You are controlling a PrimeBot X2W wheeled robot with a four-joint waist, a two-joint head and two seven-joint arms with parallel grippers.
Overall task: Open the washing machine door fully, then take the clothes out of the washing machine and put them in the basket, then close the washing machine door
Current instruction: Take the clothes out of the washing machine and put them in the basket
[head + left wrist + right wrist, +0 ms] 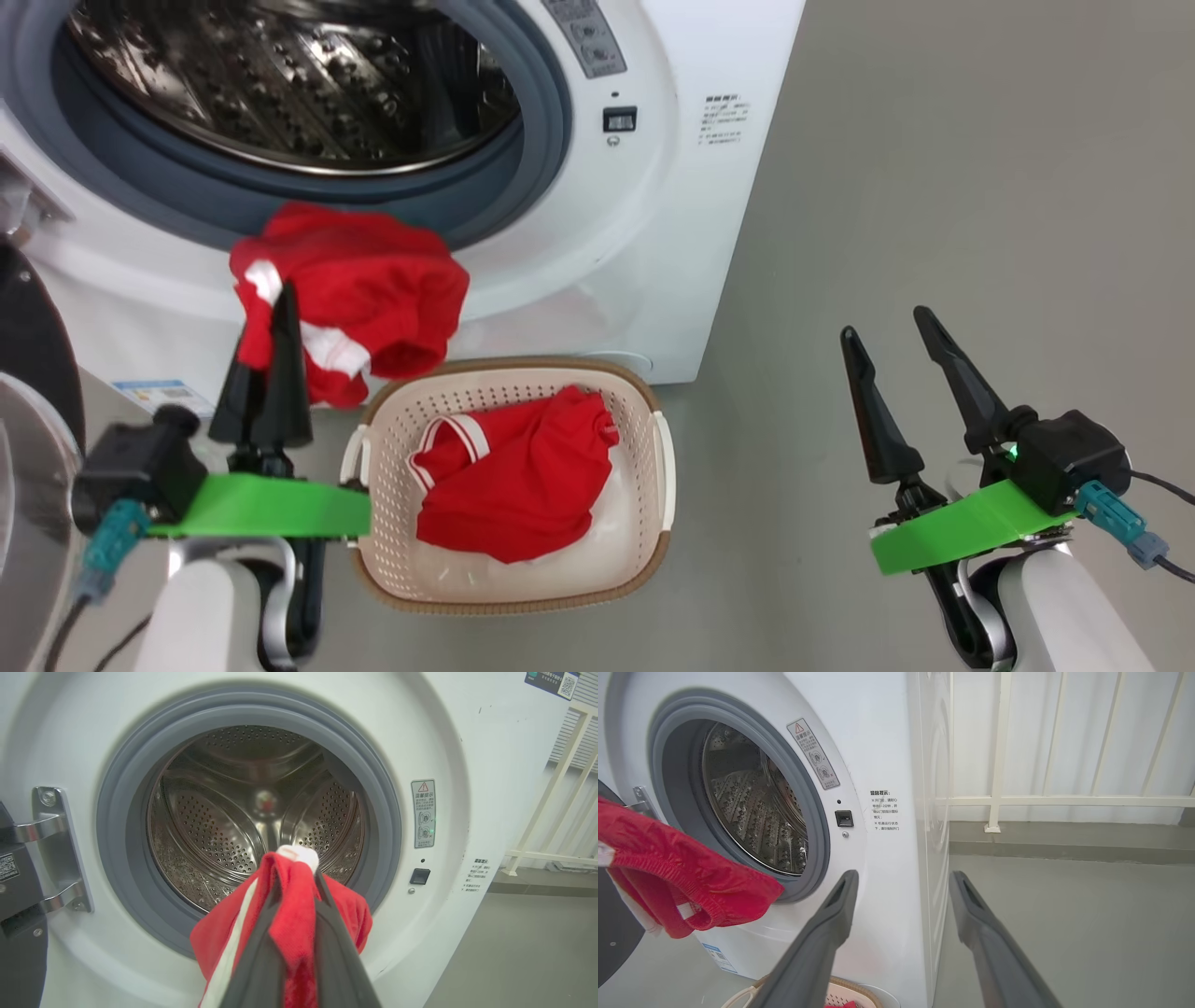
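Left jaws pinch a bright red fabric garment just left of the cream perforated plastic basket; right jaws gape.

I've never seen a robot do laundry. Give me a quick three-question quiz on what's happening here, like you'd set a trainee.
1. True or false: the cream perforated plastic basket holds a red fabric garment with white trim.
2. Pick one. The left gripper is: A) open and empty; B) shut on a second red garment, held in front of the big white washing machine; C) shut on the basket's handle.
3. Fill the gap: the right gripper stands ____ and holds nothing.

Key: 1 true; 2 B; 3 open.
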